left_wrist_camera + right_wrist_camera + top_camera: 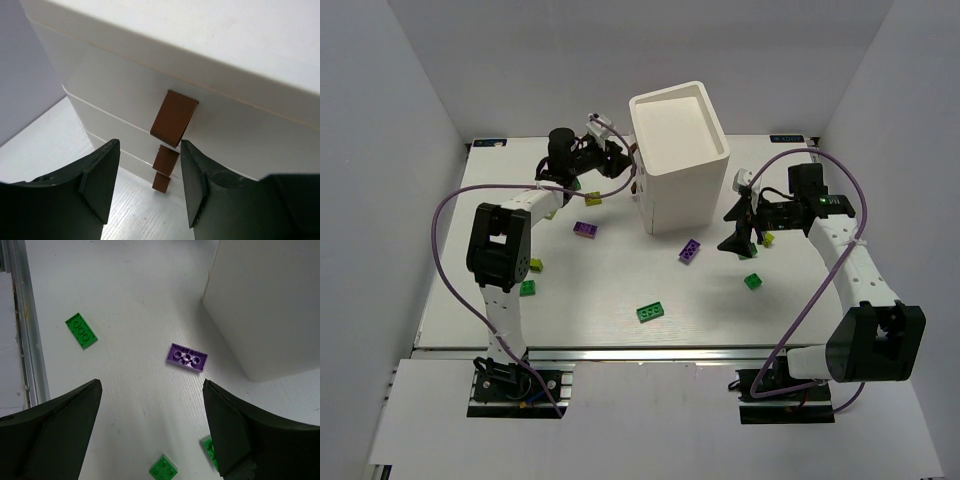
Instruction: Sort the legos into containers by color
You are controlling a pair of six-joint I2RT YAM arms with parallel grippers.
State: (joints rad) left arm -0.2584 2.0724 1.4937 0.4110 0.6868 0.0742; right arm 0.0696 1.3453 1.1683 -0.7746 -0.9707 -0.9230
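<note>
The tall cabinet [678,150] is white with brown knobs [173,118], the bench [125,290] is white with thin lines, the bricks are purple [186,357], bright green [81,330] and yellow-green [592,199], the cable [434,232] is purple, and the left pincer [149,150] and right pincer [152,385] are black.

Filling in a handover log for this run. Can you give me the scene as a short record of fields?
cabinet: white, drawers all look shut
left gripper: open, facing the brown knobs, touching none
right gripper: open, above the table, holding nothing
legos: purple brick and green brick loose near the right gripper, others scattered
sorted: cannot tell, drawers shut
</note>
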